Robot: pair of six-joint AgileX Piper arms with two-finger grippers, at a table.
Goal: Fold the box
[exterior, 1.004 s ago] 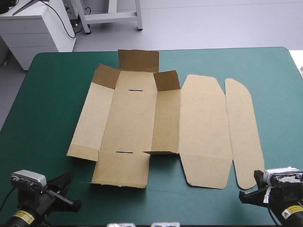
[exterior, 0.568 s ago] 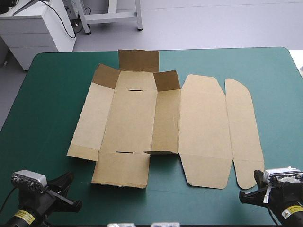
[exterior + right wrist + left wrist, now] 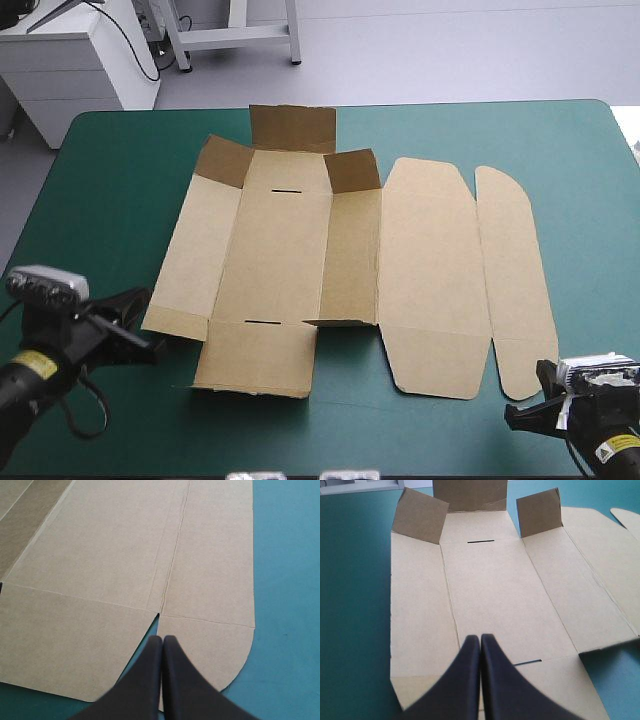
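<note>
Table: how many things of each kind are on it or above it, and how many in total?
box, brown, lying open: 1
grippers, black, both shut: 2 (left gripper, right gripper)
Total: 3

The high view looks forward and down from behind, holding most of the counter [image 3: 100, 180], the box [image 3: 280, 250] mid-frame. The left wrist view looks along the left pincer [image 3: 480, 636] across the box's slotted panels; the right wrist view (nearer the board) looks along the right pincer [image 3: 162, 637] over its rounded flap. All three share the box.
</note>
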